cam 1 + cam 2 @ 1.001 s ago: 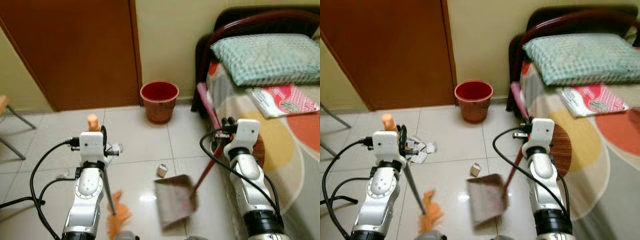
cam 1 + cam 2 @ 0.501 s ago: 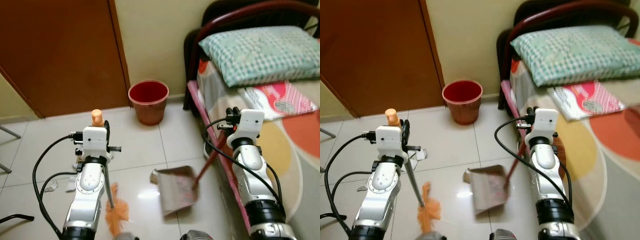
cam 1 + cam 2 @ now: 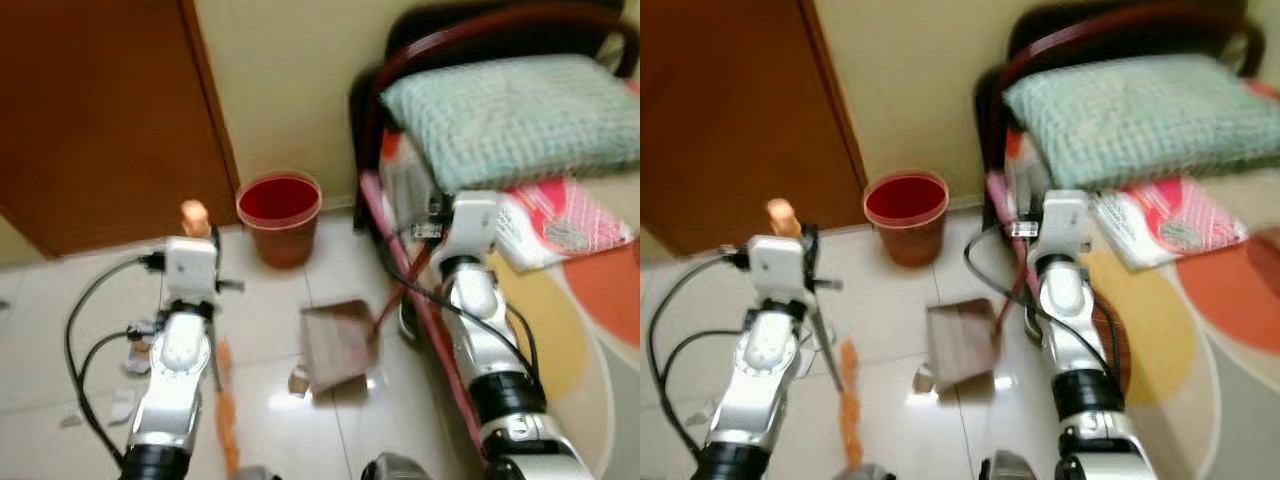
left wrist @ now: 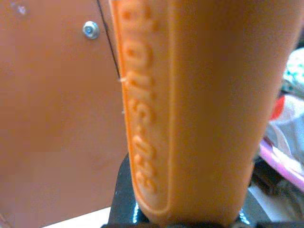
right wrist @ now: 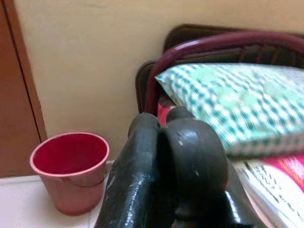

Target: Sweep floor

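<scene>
On the left stands a brown wooden door (image 3: pixel 100 120), smooth and flat, with pale glossy floor tiles (image 3: pixel 270 400) spread below it and small scraps of litter (image 3: pixel 125 400) scattered near the left arm. The left gripper (image 3: pixel 195 225) is clamped on the broom (image 3: pixel 222 400), whose rounded orange plastic handle tip rises above the wrist and whose thin shaft slopes down to blurred orange bristles on the tiles; the left wrist view shows the moulded orange handle with raised lettering pressed against the black fingers (image 4: pixel 123 199). Against the cream wall sits a round red plastic bin (image 3: pixel 279 217), tapered toward its base. Nearer the middle, a flat, scuffed brownish dustpan (image 3: pixel 338 345) hangs tilted just above the floor, with a small crumpled scrap (image 3: pixel 298 380) beside its lower edge. Its thin red handle runs up to the right gripper (image 3: pixel 432 235), which is closed around it. On the right is a bed (image 3: pixel 600 300) with a curved dark-red metal headboard (image 3: pixel 450 30), a green checked pillow (image 3: pixel 520 110), and a sheet of large coloured circles.
</scene>
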Tool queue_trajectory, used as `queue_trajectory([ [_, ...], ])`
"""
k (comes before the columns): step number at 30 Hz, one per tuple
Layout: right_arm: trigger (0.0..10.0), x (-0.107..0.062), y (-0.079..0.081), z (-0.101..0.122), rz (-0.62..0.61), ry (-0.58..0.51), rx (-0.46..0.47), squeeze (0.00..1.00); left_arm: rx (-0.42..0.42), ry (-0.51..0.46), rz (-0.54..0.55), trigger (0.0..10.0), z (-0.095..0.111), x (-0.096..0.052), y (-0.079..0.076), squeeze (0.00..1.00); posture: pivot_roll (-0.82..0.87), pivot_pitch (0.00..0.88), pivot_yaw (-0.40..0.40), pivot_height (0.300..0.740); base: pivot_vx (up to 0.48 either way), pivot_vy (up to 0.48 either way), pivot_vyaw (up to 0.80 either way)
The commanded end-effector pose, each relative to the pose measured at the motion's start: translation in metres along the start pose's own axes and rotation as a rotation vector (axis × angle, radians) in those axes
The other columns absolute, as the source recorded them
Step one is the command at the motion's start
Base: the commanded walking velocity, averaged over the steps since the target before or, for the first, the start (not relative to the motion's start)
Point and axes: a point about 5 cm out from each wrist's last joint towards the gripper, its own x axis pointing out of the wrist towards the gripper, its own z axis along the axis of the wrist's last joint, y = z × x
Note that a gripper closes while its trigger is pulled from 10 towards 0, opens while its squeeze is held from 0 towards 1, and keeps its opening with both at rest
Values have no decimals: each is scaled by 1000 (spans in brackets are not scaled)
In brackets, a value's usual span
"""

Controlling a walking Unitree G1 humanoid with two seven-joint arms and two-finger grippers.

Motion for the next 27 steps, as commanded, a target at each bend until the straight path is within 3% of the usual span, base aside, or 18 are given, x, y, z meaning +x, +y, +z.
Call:
queue_trajectory([
  [1, 10000, 10, 13, 15, 38, -70, -28, 0, 34, -32, 50, 10000, 7, 2, 14, 0, 47, 56, -12, 740, 0, 0, 0],
  [8, 10000, 12, 22, 5, 43, -44, -50, 0, 60, -27, 28, 10000, 4, 0, 12, 0, 136, 63, 8, 740, 0, 0, 0],
  [16, 10000, 9, 18, -16, 34, 47, -65, 0, 37, -15, 93, 10000, 3, -1, 18, 0, 164, 66, -47, 740, 0, 0, 0],
  [27, 10000, 10, 13, -26, -3, 116, -23, 0, 34, -2, 53, 10000, -1, -1, 8, 0, 154, 66, -41, 740, 0, 0, 0],
])
